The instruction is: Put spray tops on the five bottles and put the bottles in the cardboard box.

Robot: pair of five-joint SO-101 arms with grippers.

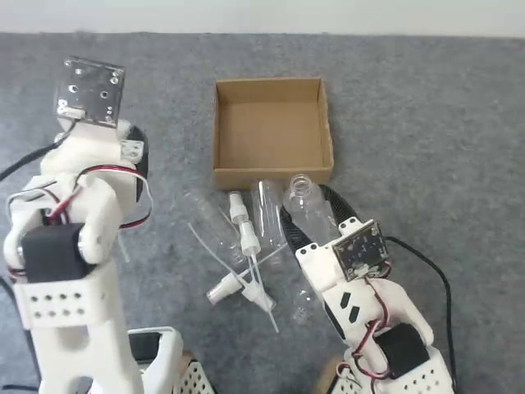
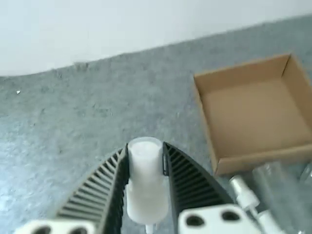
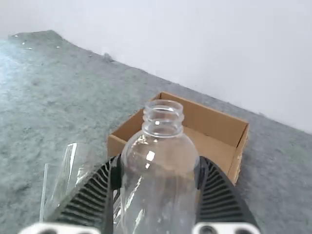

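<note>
Left gripper (image 2: pixel 145 148) clamps a spray top (image 2: pixel 145 187). Right gripper (image 3: pixel 158 165) clamps an uncapped bottle (image 3: pixel 157 190) (neck toward the box (image 1: pixel 272 176)) mid-mat.

Cardboard box (image 1: pixel 272 176): brown, shallow, open-topped; sits flat on the grey worktop toward its far edge, about mid-width.
Held bottle (image 3: pixel 157 195): clear plastic, uncapped, threaded neck pointing toward the box; clamped between the black jaws of the right pincer (image 3: pixel 158 165), just on the near side of the box.
Held spray top (image 2: pixel 145 187): white, gripped in the left pincer (image 2: pixel 145 150), toward the worktop's left edge.
Loose bottles (image 1: pixel 269 209): clear, uncapped, lying on their sides mid-worktop near the box's near wall; their number is hard to tell.
Loose spray tops (image 1: pixel 243 223): white with thin clear dip tubes, lying among the bottles, tubes crossing.
</note>
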